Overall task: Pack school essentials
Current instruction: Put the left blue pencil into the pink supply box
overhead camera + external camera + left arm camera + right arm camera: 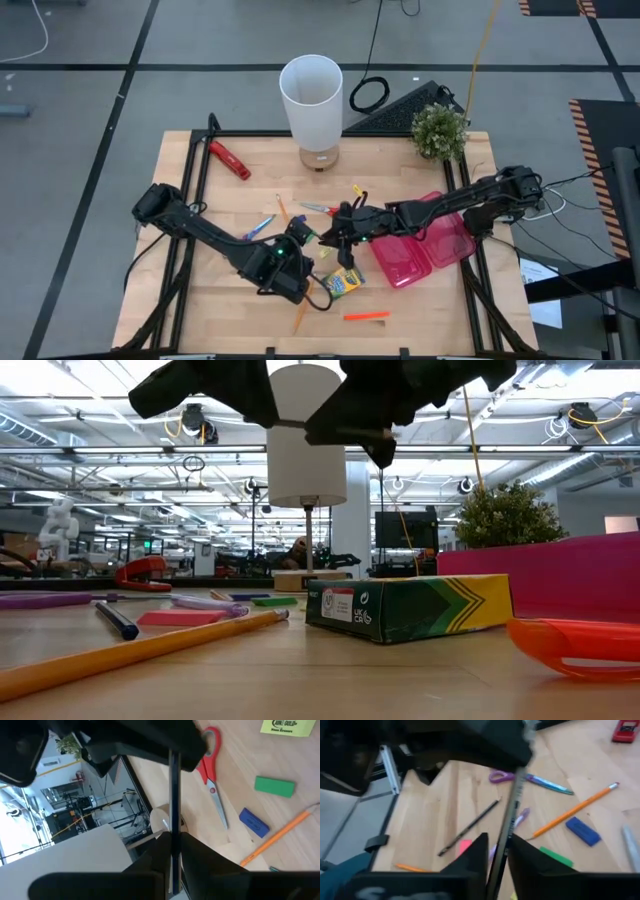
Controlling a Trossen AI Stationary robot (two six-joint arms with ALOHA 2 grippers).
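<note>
Left gripper (300, 243): I see it mid-table, fingers clamped on a thin dark pen (173, 795) that runs straight out from between them.
Right gripper (340, 228): facing the left one, closed on that same pen's far end.
Crayon box (342, 282): on the table just beside the left gripper.
Red-handled scissors (210, 770): flat beyond both grippers.
Orange marker (366, 316): near the front edge.

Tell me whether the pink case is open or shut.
Open. In the high view the pink case lies spread flat in two halves side by side under the right arm; whether anything is inside cannot be told.
</note>
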